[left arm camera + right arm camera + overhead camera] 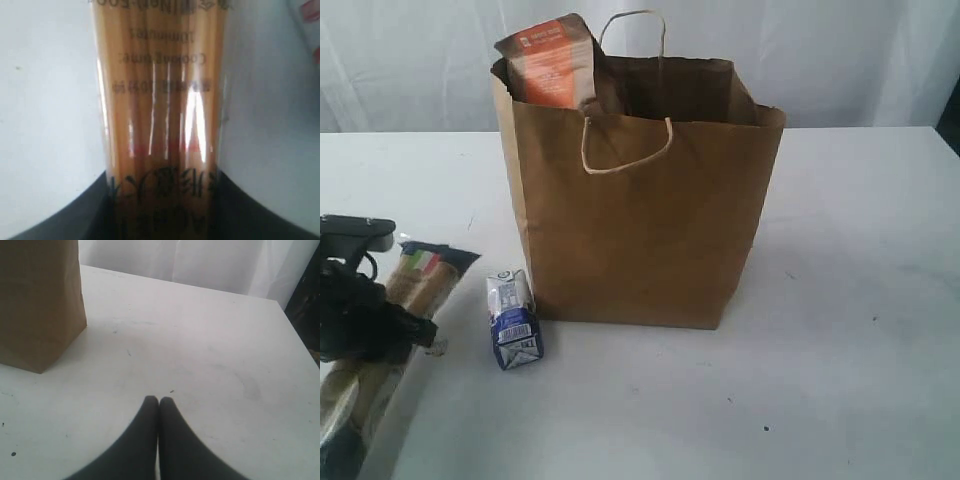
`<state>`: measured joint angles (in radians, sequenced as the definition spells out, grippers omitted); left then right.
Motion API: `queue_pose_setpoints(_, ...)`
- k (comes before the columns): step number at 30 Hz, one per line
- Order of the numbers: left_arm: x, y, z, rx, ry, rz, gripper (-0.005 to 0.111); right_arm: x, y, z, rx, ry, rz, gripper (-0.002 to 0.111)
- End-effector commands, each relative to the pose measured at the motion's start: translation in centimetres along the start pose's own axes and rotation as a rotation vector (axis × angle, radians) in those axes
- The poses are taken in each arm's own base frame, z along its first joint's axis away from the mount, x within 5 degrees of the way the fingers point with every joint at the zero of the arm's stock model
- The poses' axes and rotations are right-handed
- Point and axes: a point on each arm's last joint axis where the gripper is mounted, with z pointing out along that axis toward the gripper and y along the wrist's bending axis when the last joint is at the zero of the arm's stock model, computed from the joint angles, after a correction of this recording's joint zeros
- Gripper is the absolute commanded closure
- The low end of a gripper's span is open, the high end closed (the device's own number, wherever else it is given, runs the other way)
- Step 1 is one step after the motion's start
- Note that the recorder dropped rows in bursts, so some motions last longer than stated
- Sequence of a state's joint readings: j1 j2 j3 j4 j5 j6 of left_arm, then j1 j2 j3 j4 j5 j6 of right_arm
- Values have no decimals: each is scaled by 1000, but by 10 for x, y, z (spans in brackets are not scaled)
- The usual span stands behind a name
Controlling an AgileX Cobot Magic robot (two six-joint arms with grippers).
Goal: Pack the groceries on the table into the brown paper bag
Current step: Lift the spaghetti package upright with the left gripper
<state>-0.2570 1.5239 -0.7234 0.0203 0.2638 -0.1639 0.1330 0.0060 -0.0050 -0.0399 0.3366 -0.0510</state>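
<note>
Blue spaghetti packet (420, 275) is lying on the white table (840, 300), left of the brown paper bag (640, 230). The left gripper (162, 180) is straddling it (whether it is actually squeezing, I cannot tell). The right gripper (159, 405) is hovering fully closed, holding nothing.

The right gripper (159, 401) hangs over the white desk (210, 350), its dark jaws pressed together tip to tip — nothing between them. The brown paper bag (37, 305) stands on the desk, well apart, one bottom corner showing. A few dark specks dot the desk.
</note>
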Motion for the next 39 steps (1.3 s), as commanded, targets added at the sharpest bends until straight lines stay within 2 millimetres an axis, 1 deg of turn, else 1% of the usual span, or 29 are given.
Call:
queue_pose_setpoints(1,-17,-4,-56,19,-239,10,107,1,0,0,5,-3,2,108)
queue_pose_setpoints(6,-32,-6,-126,34,-513,20,107,1,0,0,5,-3,2,108)
queue_pose_setpoints(8,-37,-7,-168,41,-705,25,107,1,0,0,5,-3,2,108)
queue_pose_setpoints(9,-40,-7,-196,49,-874,23,107,1,0,0,5,-3,2,108)
queue_pose_setpoints(10,-41,-8,-207,59,-947,15,107,1,0,0,5,-3,2,108)
queue_pose_setpoints(11,-44,-9,-226,72,-1123,12,107,1,0,0,5,-3,2,108)
queue_pose_setpoints(12,-45,-11,-231,84,-1173,10,107,1,0,0,5,-3,2,108)
queue_pose_setpoints(13,-48,-16,-239,105,-1268,27,107,1,0,0,5,-3,2,108)
queue_pose_setpoints(14,-50,-19,-241,119,-1305,34,107,1,0,0,5,-3,2,108)
queue_pose_setpoints(15,-52,-27,-246,146,-1378,64,107,1,0,0,5,-3,2,108)
queue_pose_setpoints(16,-54,-32,-247,156,-1417,92,107,1,0,0,5,-3,2,108)
queue_pose_setpoints(18,-59,-45,-250,191,-1527,179,107,1,0,0,5,-3,2,108)
queue_pose_setpoints(19,-62,-50,-250,219,-1573,199,107,1,0,0,5,-3,2,108)
queue_pose_setpoints(22,-72,-57,-244,376,-1643,128,107,1,0,0,5,-3,2,108)
queue_pose_setpoints(25,-77,-67,-240,504,-1730,187,107,1,0,0,5,-3,2,108)
queue_pose_setpoints(32,-80,-75,-234,628,-1785,211,107,1,0,0,5,-3,2,108)
queue_pose_setpoints(39,-87,-87,-235,668,-1792,354,107,1,0,0,5,-3,2,108)
